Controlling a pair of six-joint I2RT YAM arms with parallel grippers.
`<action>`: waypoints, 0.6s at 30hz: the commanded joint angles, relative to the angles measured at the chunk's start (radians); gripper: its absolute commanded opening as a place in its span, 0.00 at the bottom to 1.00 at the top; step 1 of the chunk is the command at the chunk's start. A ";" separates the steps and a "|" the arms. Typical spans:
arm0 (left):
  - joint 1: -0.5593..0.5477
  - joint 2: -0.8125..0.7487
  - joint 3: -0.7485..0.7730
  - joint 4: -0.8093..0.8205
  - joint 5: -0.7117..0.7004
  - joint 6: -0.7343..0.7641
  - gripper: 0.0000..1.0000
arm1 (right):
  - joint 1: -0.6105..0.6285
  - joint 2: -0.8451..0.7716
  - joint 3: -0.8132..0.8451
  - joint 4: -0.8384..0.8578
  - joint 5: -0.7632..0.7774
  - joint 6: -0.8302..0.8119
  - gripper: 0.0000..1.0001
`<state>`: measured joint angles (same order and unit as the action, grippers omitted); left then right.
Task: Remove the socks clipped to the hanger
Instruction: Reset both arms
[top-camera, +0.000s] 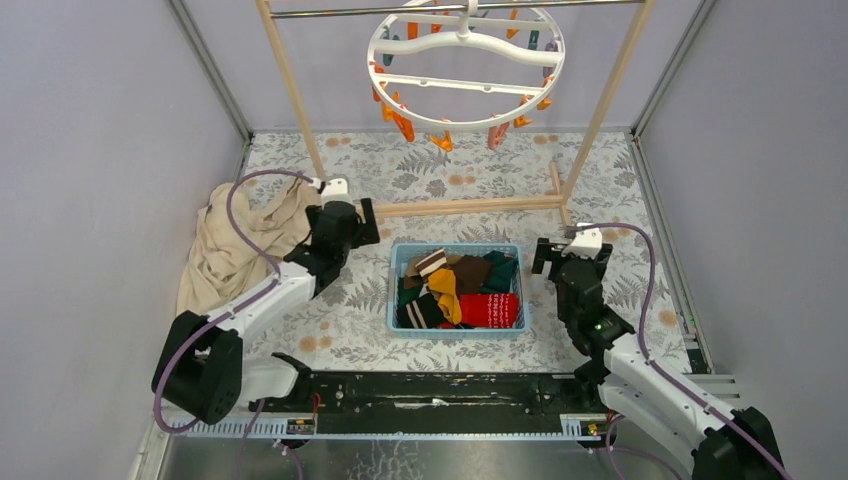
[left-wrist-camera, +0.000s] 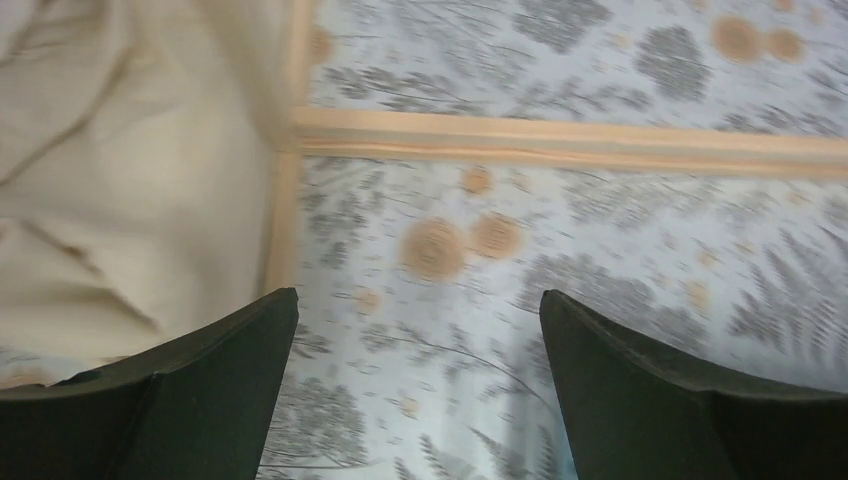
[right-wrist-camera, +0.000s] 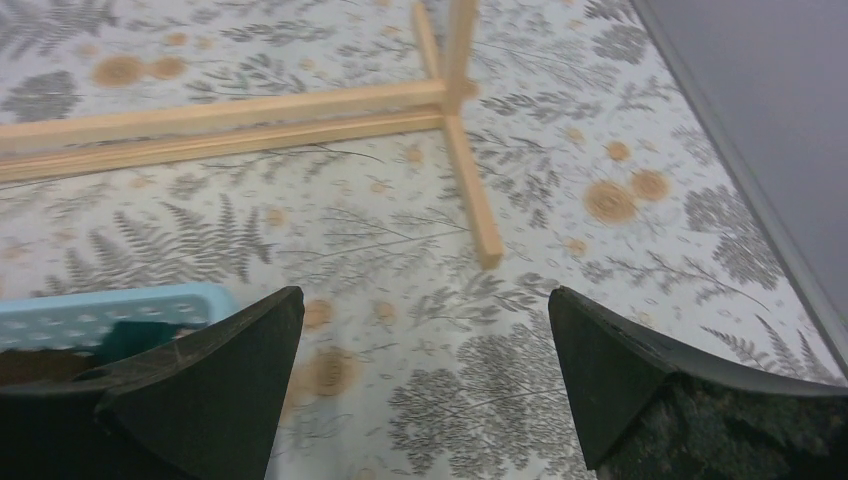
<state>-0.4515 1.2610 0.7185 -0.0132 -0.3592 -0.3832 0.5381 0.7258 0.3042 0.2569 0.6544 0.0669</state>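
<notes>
Socks of colourful fabric (top-camera: 488, 308) all sit in the blue plastic basket (top-camera: 392, 295); the round white plastic hanger (top-camera: 462, 38) hangs bare (clips (top-camera: 400, 120) empty). My left end effector (left-wrist-camera: 418, 300) and right end effector (right-wrist-camera: 425, 295) gape empty; done, I judge.

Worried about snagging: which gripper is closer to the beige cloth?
Left. The left gripper is right beside the cloth; the right gripper is across the basket, far away.

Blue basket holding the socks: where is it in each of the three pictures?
Top external: basket at the centre of the picture.
Left wrist: not clearly in view.
Right wrist: basket in the lower left corner.
Shared landmark: the wooden rack's floor bar, in all three.
</notes>
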 joint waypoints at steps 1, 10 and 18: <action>0.090 -0.027 -0.090 0.236 -0.082 0.119 0.99 | -0.097 -0.017 -0.087 0.273 0.046 -0.032 1.00; 0.210 0.052 -0.177 0.434 0.025 0.248 0.99 | -0.235 0.280 -0.188 0.652 -0.065 -0.024 1.00; 0.291 0.054 -0.284 0.633 0.092 0.255 0.99 | -0.321 0.581 -0.152 0.883 -0.102 -0.022 1.00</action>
<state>-0.1810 1.3128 0.4850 0.4240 -0.3000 -0.1608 0.2459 1.2148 0.1177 0.9211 0.5678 0.0498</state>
